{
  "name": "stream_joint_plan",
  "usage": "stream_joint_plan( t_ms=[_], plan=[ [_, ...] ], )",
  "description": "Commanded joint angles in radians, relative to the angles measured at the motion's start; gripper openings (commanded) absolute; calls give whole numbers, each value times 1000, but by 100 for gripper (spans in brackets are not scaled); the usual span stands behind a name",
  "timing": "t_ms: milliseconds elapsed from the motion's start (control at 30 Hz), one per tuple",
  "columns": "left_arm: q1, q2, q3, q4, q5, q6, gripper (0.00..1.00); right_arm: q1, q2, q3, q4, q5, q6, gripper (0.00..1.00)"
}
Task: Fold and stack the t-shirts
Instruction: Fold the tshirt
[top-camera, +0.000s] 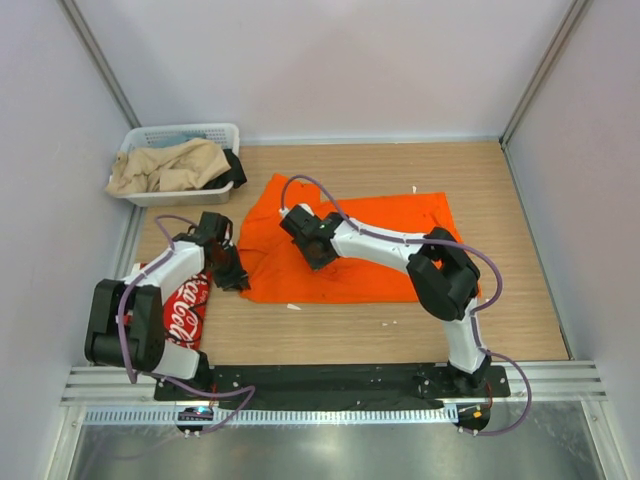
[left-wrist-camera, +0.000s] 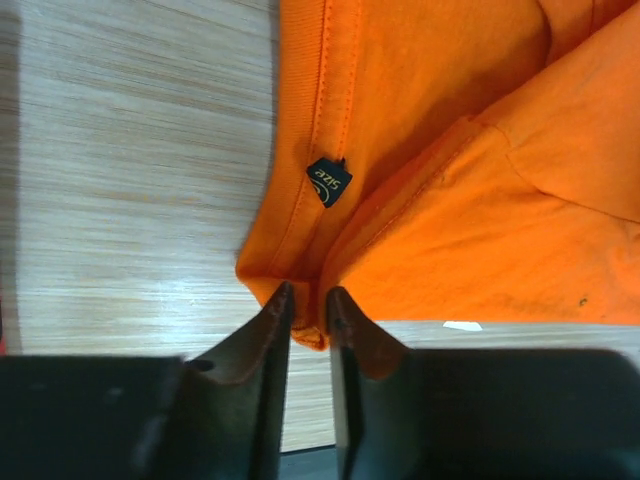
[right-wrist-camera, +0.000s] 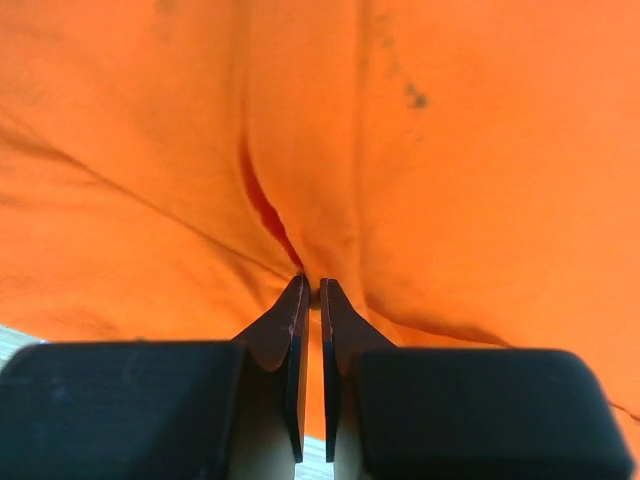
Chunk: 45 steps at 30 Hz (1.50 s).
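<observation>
Holds the orange t-shirt (top-camera: 400, 212) with both hands, spread flat across the middle of the table (top-camera: 400, 330). With the left hand (left-wrist-camera: 308, 297), narrowed to a slit, nips the near-left end of the collar, close to a small black size tag (left-wrist-camera: 328, 182). With the right hand (right-wrist-camera: 310, 288), almost closed, pinches a raised ridge of cloth in the middle of the same tee. Leaves the red t-shirt (top-camera: 186, 308), white script showing, at the table's left side, partly under the left arm (top-camera: 160, 275) and near the orange one.

Risks, by judgement:
- May lose the corner on the left, given so thin a bite at the very tip of the collar.
- May catch 2 layers on the right instead of 1, given the bunching around the pinch, and so drag the whole tee rather than fold it.
- May skew the fold through uneven lifting of the 2 grips.
- May snag the red tee with the left arm.

Counts:
- 2 t-shirts on the table, 1 orange and 1 red.
- 2 hands, both on orange cloth.
- 1 white slatted basket (top-camera: 185, 130) at the far left, holding 1 beige cloth (top-camera: 165, 168) and 1 dark item (top-camera: 233, 170), possibly more beneath.
- At least 2 small white scraps (top-camera: 292, 305) on the wood.
</observation>
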<state>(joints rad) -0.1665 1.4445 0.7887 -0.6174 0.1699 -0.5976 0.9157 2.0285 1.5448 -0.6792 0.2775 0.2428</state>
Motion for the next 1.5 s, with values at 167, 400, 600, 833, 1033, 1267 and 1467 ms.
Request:
stream_joint_plan(
  t_ms=[167, 400, 600, 833, 1033, 1267, 1467],
  plan=[
    [-5, -67, -31, -10, -21, -43, 6, -168, -117, -17, 41, -14, 73, 7],
    [-7, -105, -65, -50, -58, -132, 1, -319, -50, -5, 90, -60, 16, 37],
    [-5, -200, -66, -100, -73, -203, 47, -344, -204, -40, -21, -32, 6, 66],
    [-5, -205, 1, -93, -38, -160, 55, -495, -482, -277, -118, -26, 78, 66],
    [-7, -101, 27, -82, -21, -120, 45, -745, -655, -474, -161, -8, 108, 54],
    [-7, -92, 26, -58, -17, -97, 42, -903, -686, -581, -155, -29, 185, 52],
    [-8, -73, 12, -45, -6, -91, 29, -956, -608, -574, -114, -11, 179, 57]
  ],
)
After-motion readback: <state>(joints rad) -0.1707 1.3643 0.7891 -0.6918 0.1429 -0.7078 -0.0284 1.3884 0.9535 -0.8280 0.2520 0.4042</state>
